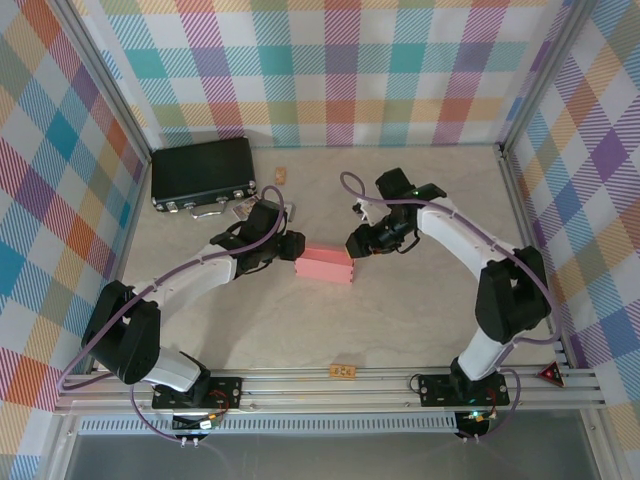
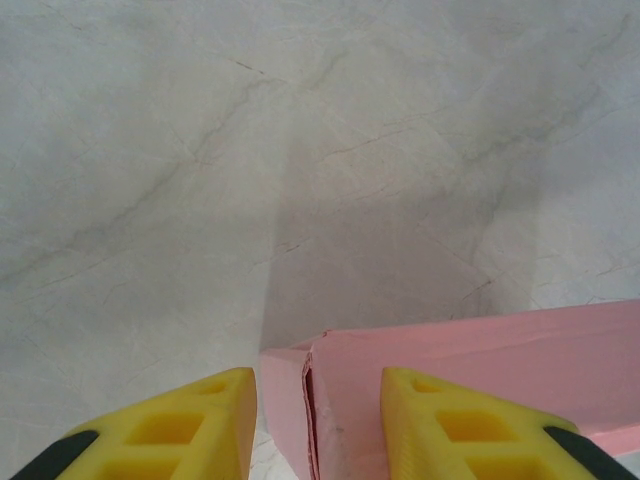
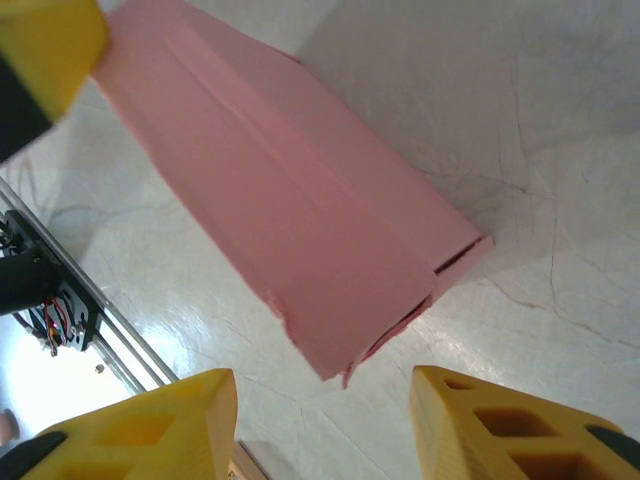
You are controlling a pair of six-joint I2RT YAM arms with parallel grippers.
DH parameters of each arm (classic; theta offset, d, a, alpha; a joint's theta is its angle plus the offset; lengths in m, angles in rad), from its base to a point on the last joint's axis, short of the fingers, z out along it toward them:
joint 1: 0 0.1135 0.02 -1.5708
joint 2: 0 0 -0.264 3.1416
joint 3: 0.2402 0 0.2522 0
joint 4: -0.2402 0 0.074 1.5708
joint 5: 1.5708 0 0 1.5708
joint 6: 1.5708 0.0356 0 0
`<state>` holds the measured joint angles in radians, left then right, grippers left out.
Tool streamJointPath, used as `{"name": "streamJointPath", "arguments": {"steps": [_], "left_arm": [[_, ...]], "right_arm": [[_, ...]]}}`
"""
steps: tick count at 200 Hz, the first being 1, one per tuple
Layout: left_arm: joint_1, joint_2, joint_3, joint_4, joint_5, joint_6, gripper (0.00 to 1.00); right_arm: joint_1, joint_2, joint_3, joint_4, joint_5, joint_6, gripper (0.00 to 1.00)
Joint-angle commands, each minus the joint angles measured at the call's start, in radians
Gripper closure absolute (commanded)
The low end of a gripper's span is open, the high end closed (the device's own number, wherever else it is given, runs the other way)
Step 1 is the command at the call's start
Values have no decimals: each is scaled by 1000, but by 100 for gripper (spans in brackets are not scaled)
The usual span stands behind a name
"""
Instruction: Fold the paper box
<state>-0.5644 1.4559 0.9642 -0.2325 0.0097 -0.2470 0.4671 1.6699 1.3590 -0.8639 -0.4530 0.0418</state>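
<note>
The paper box (image 1: pixel 326 265) is over the middle of the tabletop (image 1: pixel 400 330), already shaped into a small salmon-pink rectangular block, with its long sides running left to right between the two arms. The left claw (image 1: pixel 293 248) is at the box's left end. In the left wrist view its yellow fingers (image 2: pixel 200 420) are standing apart with the end of the paper box (image 2: pixel 480 350) sitting between them. One finger is just beside the end face and the other is overlapping the long top panel, and I cannot tell whether they are pinching the card or only straddling it. A seam is showing along that end. The right claw (image 1: pixel 355 243) is hovering at the box's right end. In the right wrist view, the right claw (image 3: pixel 325 385) is spread wide, and the paper box (image 3: pixel 290 230) is just beyond the fingertips without touching them, its end flap gaping slightly. A black case (image 1: pixel 203 172) is resting at the far left of the tabletop, well apart from the box
</note>
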Motion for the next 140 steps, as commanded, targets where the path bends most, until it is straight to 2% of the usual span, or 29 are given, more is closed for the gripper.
{"name": "streamJointPath", "arguments": {"steps": [1,61,140], "left_arm": [[3,26,-24,-21,2,-8,63],[2,24,-37,-18,4,-11,63],[2,18,-73,-5,17,-20,62]], "right_arm": [[7,-49,-26,52,0,13,50],[5,-5,-2,72,66,84,56],[11,76,-32,34,-1,50,57]]}}
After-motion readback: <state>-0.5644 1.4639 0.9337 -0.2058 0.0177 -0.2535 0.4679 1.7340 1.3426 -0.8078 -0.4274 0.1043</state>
